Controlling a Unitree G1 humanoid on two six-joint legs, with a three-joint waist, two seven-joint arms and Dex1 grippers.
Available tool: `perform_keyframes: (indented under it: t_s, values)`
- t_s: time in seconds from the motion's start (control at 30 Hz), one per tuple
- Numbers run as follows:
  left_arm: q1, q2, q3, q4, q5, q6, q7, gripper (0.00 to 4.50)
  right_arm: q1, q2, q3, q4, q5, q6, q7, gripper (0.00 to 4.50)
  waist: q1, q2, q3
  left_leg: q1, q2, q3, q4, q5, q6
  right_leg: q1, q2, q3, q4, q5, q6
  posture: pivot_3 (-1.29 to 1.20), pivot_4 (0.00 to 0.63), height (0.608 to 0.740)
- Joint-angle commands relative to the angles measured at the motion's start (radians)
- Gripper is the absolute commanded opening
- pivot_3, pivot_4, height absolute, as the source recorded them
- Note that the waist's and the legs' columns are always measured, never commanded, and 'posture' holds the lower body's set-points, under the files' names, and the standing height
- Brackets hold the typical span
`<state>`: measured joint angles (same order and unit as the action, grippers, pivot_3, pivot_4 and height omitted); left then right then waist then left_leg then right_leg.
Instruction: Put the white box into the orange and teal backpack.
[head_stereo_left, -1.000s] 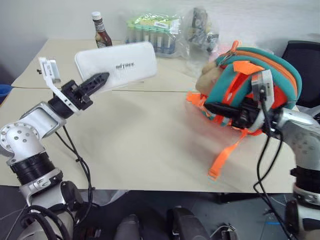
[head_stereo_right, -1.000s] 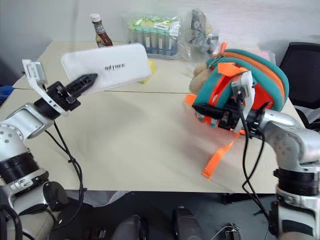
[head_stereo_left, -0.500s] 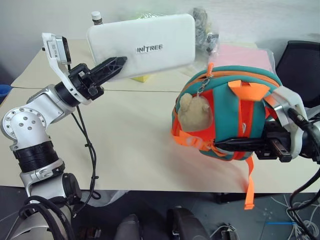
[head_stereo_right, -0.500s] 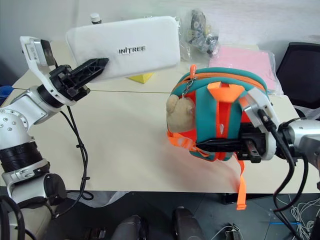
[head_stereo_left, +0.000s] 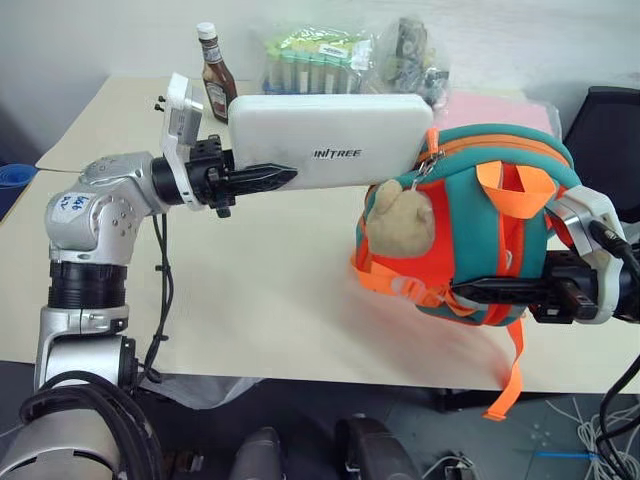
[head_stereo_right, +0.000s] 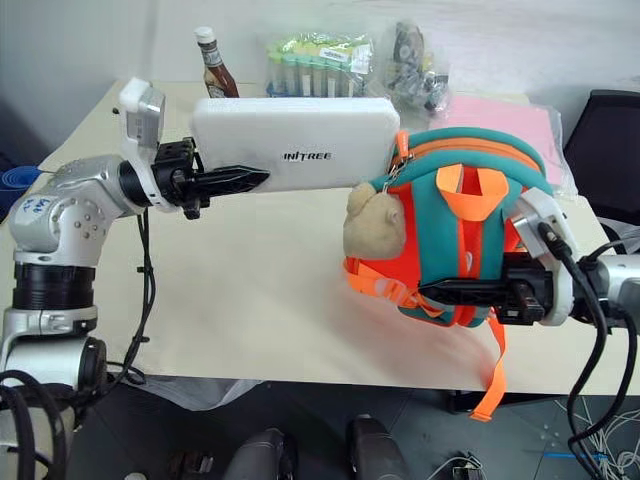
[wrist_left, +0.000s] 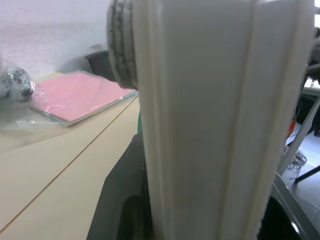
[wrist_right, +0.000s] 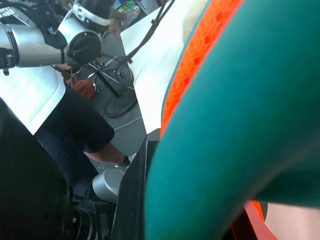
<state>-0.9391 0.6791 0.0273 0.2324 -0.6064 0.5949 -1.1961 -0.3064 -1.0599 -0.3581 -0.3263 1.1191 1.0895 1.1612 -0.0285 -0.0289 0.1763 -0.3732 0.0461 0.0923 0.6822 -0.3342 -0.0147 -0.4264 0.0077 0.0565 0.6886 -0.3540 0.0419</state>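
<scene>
1. White box (head_stereo_left: 330, 153) clamped level in left gripper (head_stereo_left: 268, 178), far end touching backpack's top, not inside.
2. Orange and teal backpack (head_stereo_left: 480, 235) gripped shut-fingered by right gripper (head_stereo_left: 490, 291), held above table (head_stereo_left: 250, 290).

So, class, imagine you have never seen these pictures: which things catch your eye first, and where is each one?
The orange and teal backpack stands out first, held up over the table's right side by the right end effector, with a tan plush toy hanging on its side. Next comes the long white box, held level above the table by the left end effector, its far end at the backpack's top.
</scene>
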Motion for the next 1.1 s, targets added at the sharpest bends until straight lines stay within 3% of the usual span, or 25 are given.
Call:
perform_keyframes:
  t_s: [0.03, 0.2, 0.43, 0.57, 0.7, 0.73, 0.83, 1.0, 1.03, 1.1]
  values:
    - [-0.038, 0.048, -0.057, 0.015, 0.057, -0.051, -0.14, 1.38, 0.001, -0.018, -0.034, -0.014, 0.004, -0.022, 0.006, 0.02, 0.0, 0.0, 0.0, 0.0, 0.0, 0.0, 0.0, 0.0, 0.0, 0.0, 0.0, 0.0, 0.0, 0.0, 0.0, 0.0, 0.15, 0.74]
    - [-0.075, 0.037, -0.118, 0.045, 0.11, -0.079, -0.226, 1.38, -0.005, -0.006, -0.012, -0.019, -0.014, -0.041, 0.002, 0.02, 0.0, 0.0, 0.0, 0.0, 0.0, 0.0, 0.0, 0.0, 0.001, 0.0, 0.0, 0.0, 0.0, 0.0, 0.0, 0.0, 0.15, 0.74]
    - [-0.14, -0.19, -0.219, 0.152, 0.265, -0.235, -0.129, 1.38, -0.048, 0.031, 0.034, -0.052, -0.004, -0.061, -0.023, 0.02, 0.002, 0.0, 0.0, -0.001, 0.0, 0.0, 0.001, -0.001, 0.002, 0.0, 0.0, 0.0, 0.0, 0.0, 0.0, 0.0, 0.15, 0.74]
    - [-0.167, -0.391, -0.259, 0.243, 0.385, -0.386, 0.061, 1.38, -0.076, 0.072, 0.051, -0.083, 0.002, -0.07, -0.079, 0.02, 0.003, -0.001, 0.0, -0.002, 0.0, 0.0, 0.001, -0.001, 0.002, -0.001, 0.0, 0.0, 0.0, 0.0, 0.0, 0.0, 0.15, 0.74]
    - [-0.17, -0.482, -0.271, 0.282, 0.435, -0.377, 0.144, 1.38, -0.09, 0.103, 0.056, -0.116, 0.03, -0.064, -0.132, 0.02, -0.004, -0.001, 0.001, -0.002, -0.001, 0.0, 0.0, -0.001, 0.002, -0.002, 0.001, 0.001, 0.0, 0.0, 0.0, 0.0, 0.15, 0.74]
    - [-0.165, -0.486, -0.265, 0.271, 0.433, -0.353, 0.15, 1.73, -0.09, 0.109, 0.057, -0.128, 0.038, -0.063, -0.146, 0.0, -0.006, -0.001, 0.001, -0.001, 0.0, 0.0, 0.0, -0.001, 0.002, -0.002, 0.001, 0.002, 0.001, 0.0, 0.0, 0.0, 0.15, 0.74]
    - [-0.107, -0.409, -0.236, 0.158, 0.409, -0.285, 0.114, 2.7, -0.08, 0.129, 0.062, -0.161, 0.038, -0.075, -0.199, 0.0, -0.012, -0.001, 0.001, 0.0, 0.001, 0.0, -0.001, -0.001, 0.002, -0.002, 0.003, 0.003, 0.002, 0.0, 0.0, 0.0, 0.15, 0.74]
    - [-0.008, -0.173, -0.101, 0.006, 0.309, -0.172, 0.033, 4.18, -0.034, 0.137, 0.033, -0.196, 0.077, -0.072, -0.251, 0.0, -0.031, 0.0, 0.001, 0.002, 0.002, 0.0, -0.003, 0.001, -0.001, -0.002, 0.003, 0.003, 0.004, 0.0, 0.0, 0.0, 0.15, 0.74]
    - [0.008, -0.126, -0.065, -0.033, 0.256, -0.117, 0.001, 4.42, -0.027, 0.138, 0.03, -0.199, 0.084, -0.074, -0.263, 0.0, -0.03, 0.0, 0.001, 0.003, 0.002, 0.0, -0.003, 0.001, -0.001, -0.002, 0.003, 0.003, 0.005, 0.0, 0.0, 0.0, 0.15, 0.74]
    - [0.025, -0.057, -0.008, -0.126, 0.134, 0.024, -0.054, 4.47, -0.018, 0.138, 0.027, -0.202, 0.095, -0.077, -0.28, 0.0, -0.026, 0.0, 0.001, 0.002, 0.002, -0.001, -0.002, 0.001, -0.002, -0.002, 0.002, 0.002, 0.004, 0.0, 0.0, 0.0, 0.15, 0.74]
